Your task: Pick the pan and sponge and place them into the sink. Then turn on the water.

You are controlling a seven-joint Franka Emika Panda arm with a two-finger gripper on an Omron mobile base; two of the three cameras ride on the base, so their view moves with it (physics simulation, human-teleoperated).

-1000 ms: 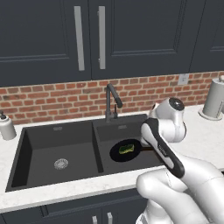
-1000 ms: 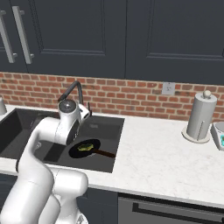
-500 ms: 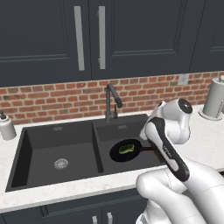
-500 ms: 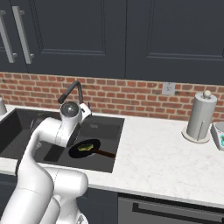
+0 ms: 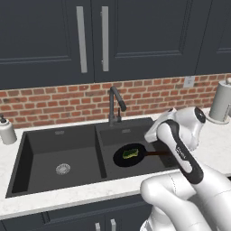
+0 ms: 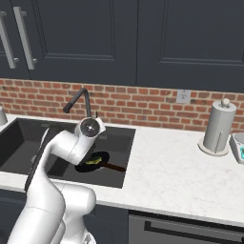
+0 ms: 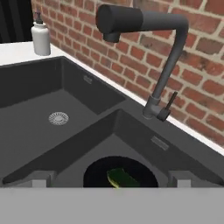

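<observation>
The black pan lies in the right basin of the matte black sink, its thin handle pointing right. The yellow-green sponge rests inside the pan. The hand view looks down on both, the pan and the sponge low in the picture. My gripper hovers over that basin, open, its fingertips far apart and holding nothing. The dark gooseneck faucet stands just ahead, its side lever near the base. No water runs.
A white soap dispenser stands on the counter left of the sink. A paper towel roll stands at the right on the white counter. The brick wall and dark cabinets rise behind the faucet.
My wrist has swung slightly to the right above the right basin. The jaws stay open. The pan and sponge have not moved.
</observation>
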